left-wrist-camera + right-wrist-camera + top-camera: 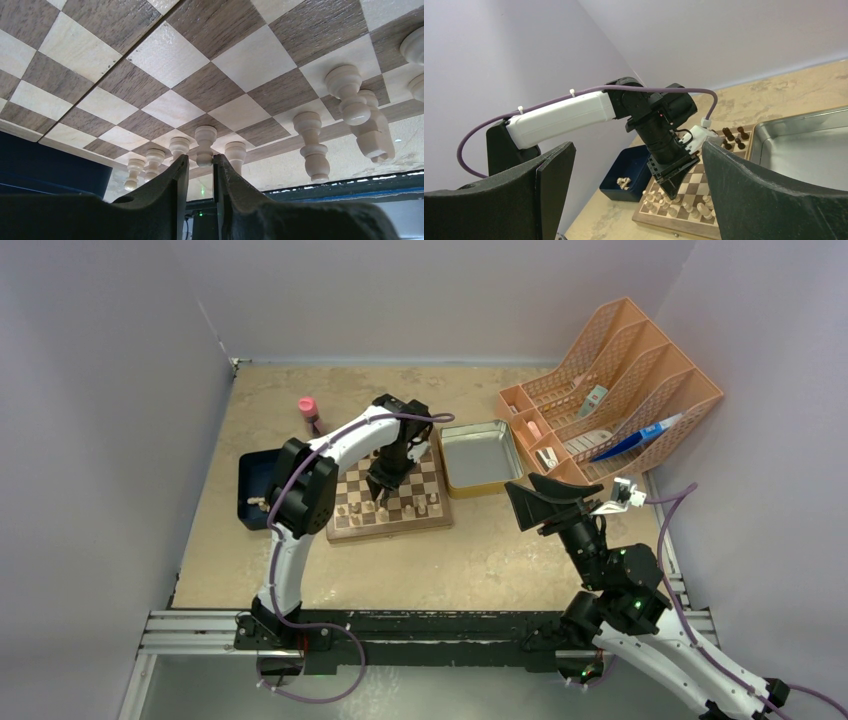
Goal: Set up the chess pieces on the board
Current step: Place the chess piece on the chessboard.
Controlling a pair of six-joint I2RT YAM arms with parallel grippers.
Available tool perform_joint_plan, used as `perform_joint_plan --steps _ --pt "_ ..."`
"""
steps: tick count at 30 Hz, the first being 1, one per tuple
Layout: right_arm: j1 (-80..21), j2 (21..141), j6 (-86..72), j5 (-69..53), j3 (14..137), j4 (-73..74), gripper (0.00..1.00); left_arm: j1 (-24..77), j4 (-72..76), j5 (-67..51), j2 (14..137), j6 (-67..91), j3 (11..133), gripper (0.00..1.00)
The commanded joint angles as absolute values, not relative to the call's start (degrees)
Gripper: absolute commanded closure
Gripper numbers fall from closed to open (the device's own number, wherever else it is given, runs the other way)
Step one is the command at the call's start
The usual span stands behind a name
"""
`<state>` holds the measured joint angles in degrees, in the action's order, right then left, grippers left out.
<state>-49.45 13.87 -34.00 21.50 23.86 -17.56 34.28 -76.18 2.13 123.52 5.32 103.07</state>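
The board (392,531) lies at the middle of the table. My left gripper (382,486) points down over its near rows. In the left wrist view its jaws (201,157) stand slightly apart around the head of a pale pawn (204,145). That pawn stands on the board, with a small gap at the left finger (175,180). More pale chess pieces (312,145) stand in the near rows beside it. Dark pieces (734,137) stand at the far corner. My right gripper (520,505) hangs raised at the right, wide open and empty (638,145).
A dark blue tray (252,475) left of the board holds a few pale pieces (624,182). A metal tin (480,455) sits right of the board. An orange file rack (620,380) fills the back right. A pink bottle (308,408) stands behind the board.
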Motion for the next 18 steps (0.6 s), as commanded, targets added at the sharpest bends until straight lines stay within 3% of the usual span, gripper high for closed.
perform_joint_plan --steps 1,18 --pt "-49.4 14.1 -33.3 21.4 24.0 -21.1 0.01 34.6 -76.1 1.9 120.6 5.3 104.2 0.76" --pt "-49.5 14.4 -33.9 21.2 24.0 -21.2 0.01 34.5 -66.8 0.4 109.4 5.8 104.2 0.69"
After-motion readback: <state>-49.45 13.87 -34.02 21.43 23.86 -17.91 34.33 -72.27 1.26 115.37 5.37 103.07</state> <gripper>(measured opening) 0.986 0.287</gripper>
